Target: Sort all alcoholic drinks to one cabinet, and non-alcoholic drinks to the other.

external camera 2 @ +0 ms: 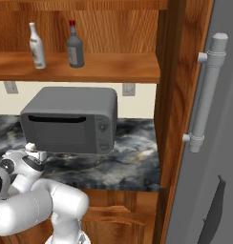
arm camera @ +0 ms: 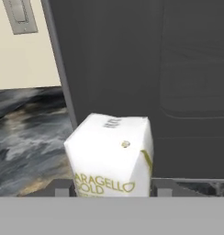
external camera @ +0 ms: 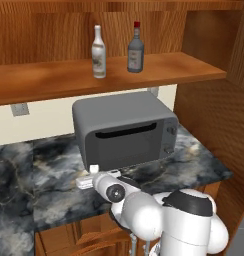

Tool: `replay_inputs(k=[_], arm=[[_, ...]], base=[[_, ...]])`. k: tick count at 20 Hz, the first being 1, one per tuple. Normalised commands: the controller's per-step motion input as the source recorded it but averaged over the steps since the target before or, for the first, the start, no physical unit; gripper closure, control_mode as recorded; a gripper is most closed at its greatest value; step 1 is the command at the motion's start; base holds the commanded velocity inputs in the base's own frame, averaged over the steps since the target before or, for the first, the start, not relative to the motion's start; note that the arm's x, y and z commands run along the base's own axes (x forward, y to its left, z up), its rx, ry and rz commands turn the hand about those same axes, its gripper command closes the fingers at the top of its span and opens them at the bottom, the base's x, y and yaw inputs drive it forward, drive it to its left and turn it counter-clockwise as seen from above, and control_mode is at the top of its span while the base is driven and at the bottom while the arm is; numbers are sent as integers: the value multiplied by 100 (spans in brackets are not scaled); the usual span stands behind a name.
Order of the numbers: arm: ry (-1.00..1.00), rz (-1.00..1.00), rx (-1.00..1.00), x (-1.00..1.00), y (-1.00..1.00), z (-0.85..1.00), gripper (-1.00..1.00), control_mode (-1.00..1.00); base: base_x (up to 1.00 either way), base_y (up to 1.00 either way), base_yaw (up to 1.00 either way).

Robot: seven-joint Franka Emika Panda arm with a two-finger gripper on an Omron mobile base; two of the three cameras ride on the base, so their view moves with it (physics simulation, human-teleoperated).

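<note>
Gripping cream carton (arm camera: 111,153) — jaws closed, beside grey microwave (external camera: 125,129).

A grey microwave (external camera: 125,131) is sitting on the dark marbled counter (external camera: 194,165), set back toward the rear edge and closer to the right end, its door facing the front edge. Two wall outlets are showing on the cream wall (external camera 2: 142,97) behind it: one (external camera: 19,108) above the left stretch of counter, another (external camera 2: 128,89) just above the microwave's rear right corner. A tall grey appliance door with a pale vertical handle (external camera 2: 206,93) is standing past the counter's right end.
</note>
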Motion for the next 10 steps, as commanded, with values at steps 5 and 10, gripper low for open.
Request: replay_inputs(k=[5, 10], arm=[[0, 0, 1, 0, 0, 0, 100, -100], [0, 0, 0, -1, 0, 9, 100, -100]], base=[[0, 0, 0], [0, 0, 0]])
